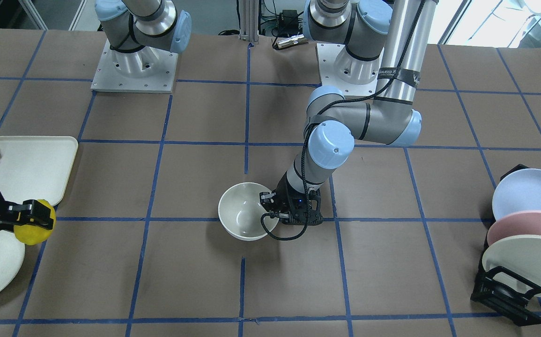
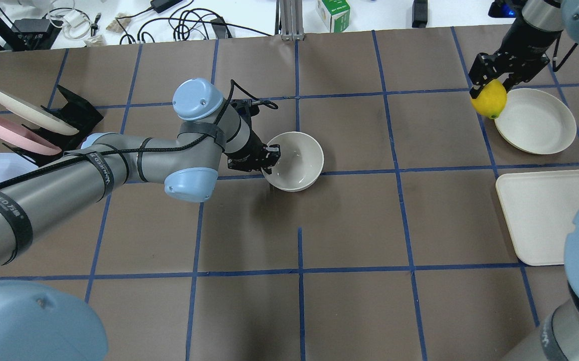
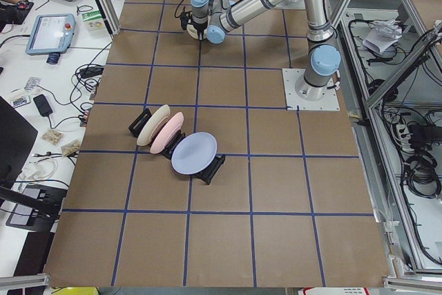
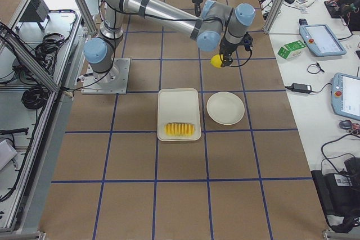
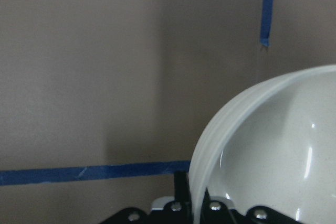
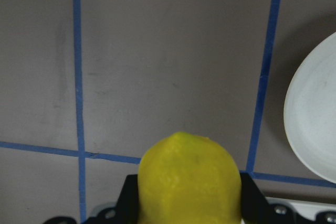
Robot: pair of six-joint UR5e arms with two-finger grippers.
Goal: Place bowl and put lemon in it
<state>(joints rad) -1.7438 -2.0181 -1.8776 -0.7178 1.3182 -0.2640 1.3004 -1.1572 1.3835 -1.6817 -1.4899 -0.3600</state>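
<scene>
pinching bowl rim with left gripper mid-table; clasping lemon in right gripper, far right, beside cream plate and tray.

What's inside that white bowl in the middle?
The bowl looks empty, just bare glossy white. The left gripper grips its rim, hiding a bit of inner wall. The right gripper holds the lemon elsewhere.

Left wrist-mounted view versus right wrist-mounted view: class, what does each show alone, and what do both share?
Only the left wrist view shows the glossy off-white round bowl, its rim gripped by the left pincer. Only the right wrist view shows the bright yellow oval lemon in the right pincer, and the edge of a flat cream plate. Both show the brown table with blue tape lines.
</scene>
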